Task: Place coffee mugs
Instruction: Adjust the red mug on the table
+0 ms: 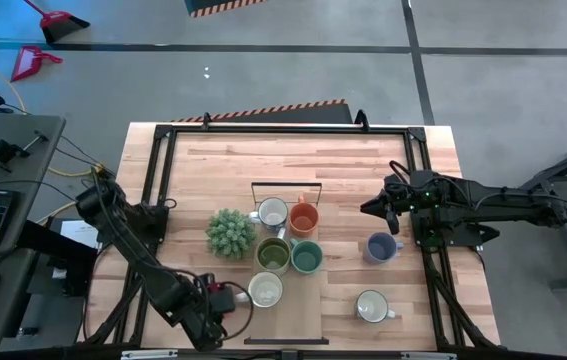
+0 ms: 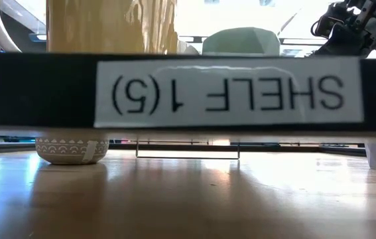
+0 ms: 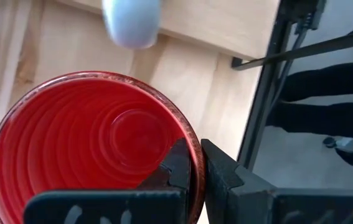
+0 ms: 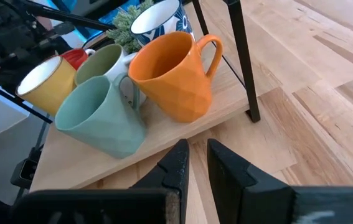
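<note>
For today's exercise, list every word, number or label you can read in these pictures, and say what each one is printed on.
"SHELF 1(5)": on a white label stuck to a black bar across the low view; it shows upside down.
Pale marks on the left gripper: too cut off to read.
Nothing readable on the mugs or elsewhere.
</note>
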You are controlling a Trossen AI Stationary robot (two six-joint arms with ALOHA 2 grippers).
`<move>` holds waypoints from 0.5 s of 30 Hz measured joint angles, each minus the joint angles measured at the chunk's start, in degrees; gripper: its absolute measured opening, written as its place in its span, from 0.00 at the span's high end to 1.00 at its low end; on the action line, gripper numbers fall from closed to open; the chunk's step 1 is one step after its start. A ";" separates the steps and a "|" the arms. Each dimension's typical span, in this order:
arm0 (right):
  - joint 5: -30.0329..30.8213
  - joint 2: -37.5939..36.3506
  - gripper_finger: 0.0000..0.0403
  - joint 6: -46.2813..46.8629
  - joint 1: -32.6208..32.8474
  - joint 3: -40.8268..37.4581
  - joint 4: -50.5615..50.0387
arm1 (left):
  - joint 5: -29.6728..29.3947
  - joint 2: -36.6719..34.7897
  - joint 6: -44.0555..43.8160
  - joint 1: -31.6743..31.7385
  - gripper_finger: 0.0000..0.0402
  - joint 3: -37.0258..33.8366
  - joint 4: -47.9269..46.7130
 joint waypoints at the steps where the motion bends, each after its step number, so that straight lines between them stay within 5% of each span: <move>1: 0.00 -0.02 0.89 -0.02 0.00 0.00 0.01 | 0.01 0.12 0.01 -0.01 0.99 0.00 0.58; 15: -0.04 -0.02 0.89 -0.58 0.00 0.00 0.01 | 0.95 2.50 0.46 -0.20 0.97 0.11 1.76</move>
